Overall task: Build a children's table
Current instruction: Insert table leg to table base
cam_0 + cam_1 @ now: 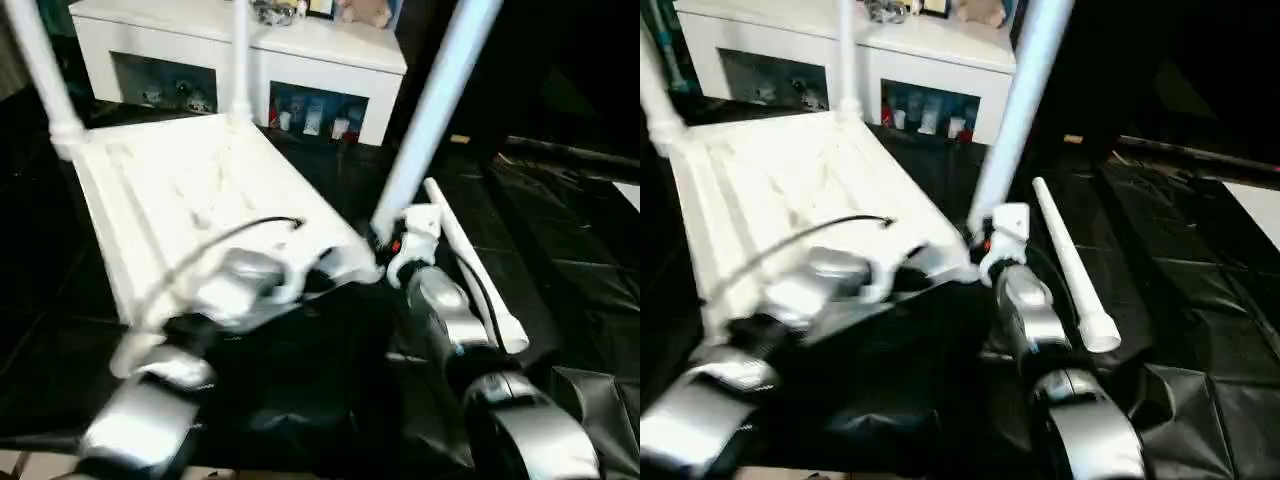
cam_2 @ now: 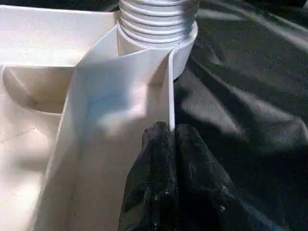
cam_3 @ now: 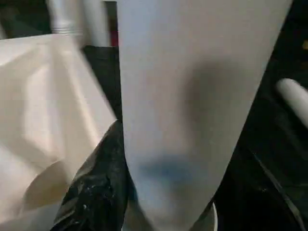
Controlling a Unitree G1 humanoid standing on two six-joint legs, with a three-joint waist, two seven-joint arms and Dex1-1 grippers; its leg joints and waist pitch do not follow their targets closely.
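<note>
The children's table (image 1: 190, 190) lies upside down on the black cover, ribbed underside up. One leg (image 1: 40, 70) stands in its far left socket and another leg (image 1: 240, 60) in a far socket. A third leg (image 1: 430, 110) rises tilted from the near right corner socket (image 2: 159, 29). My right gripper (image 1: 385, 245) is shut around the base of that leg, one black finger (image 3: 96, 187) showing beside the tube. My left gripper (image 2: 171, 132) is shut on the thin rim wall of the tabletop just short of that socket. A loose leg (image 1: 475, 270) lies on the cover to the right.
A white cabinet (image 1: 330, 50) with glass doors stands behind the work table. The black cover (image 1: 570, 230) stretches wrinkled to the right and front. A black cable (image 1: 230, 235) arcs over my left forearm above the tabletop.
</note>
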